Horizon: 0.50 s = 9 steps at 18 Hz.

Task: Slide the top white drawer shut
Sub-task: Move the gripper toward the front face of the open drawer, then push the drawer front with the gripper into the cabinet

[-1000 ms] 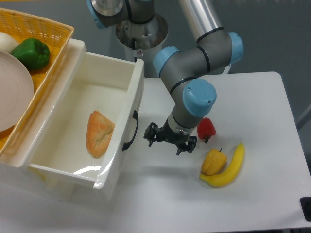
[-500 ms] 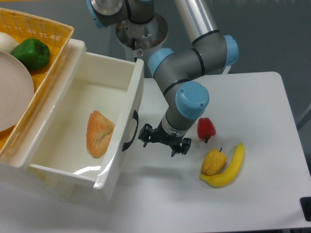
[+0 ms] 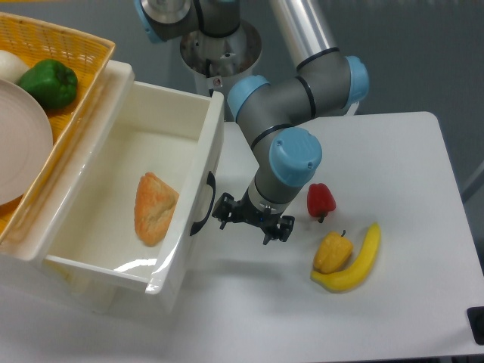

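**Drawer stands pulled out, gripper poised by its handle**

White tabletop (image 3: 393,151) fills the right side of the view, with a grey backdrop behind it. At the left stands a small cabinet whose top white drawer (image 3: 162,113) is pulled well out toward the arm, its glossy inside open to view. A golden-brown piece of bread (image 3: 154,208) lies on the drawer floor, near the front wall. The curved black handle (image 3: 204,206) sits on the drawer's front face, turned toward the robot.

Over the drawer's far left edge rests a yellow wicker basket (image 3: 76,38), holding a green pepper (image 3: 50,83) and a pale plate (image 3: 23,144).

The arm bends down from the upper middle, its blue-capped wrist above the table. The gripper (image 3: 252,219) hangs low over the tabletop just right of the handle, its dark fingers (image 3: 224,210) spread apart with nothing between them; the left finger is very near the handle, though whether it touches cannot be told.

To the right lie a red pepper (image 3: 321,200), a yellow pepper (image 3: 333,252) and a banana (image 3: 357,261), the latter two touching
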Available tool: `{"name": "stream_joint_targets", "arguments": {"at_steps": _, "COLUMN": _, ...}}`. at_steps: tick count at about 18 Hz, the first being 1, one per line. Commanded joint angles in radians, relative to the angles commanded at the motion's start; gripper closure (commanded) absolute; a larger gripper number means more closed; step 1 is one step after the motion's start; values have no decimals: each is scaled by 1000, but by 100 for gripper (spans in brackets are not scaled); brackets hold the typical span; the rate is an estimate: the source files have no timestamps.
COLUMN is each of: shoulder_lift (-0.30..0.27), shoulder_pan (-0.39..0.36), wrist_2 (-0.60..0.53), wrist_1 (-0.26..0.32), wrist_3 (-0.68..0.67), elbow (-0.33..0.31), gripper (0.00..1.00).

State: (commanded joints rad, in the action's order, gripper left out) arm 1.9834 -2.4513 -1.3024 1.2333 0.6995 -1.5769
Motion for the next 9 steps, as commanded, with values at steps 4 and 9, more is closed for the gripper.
{"name": "stream_joint_targets", "arguments": {"at_steps": 4, "shoulder_lift": 0, "shoulder_pan": 3, "wrist_2": 0, "wrist_1": 2, "wrist_3": 0, "elbow": 0, "gripper": 0}}
{"name": "stream_joint_targets", "arguments": {"at_steps": 9, "shoulder_lift": -3, "shoulder_pan": 11, "wrist_2": 2, "wrist_1": 2, "wrist_3": 0, "elbow": 0, "gripper": 0}}
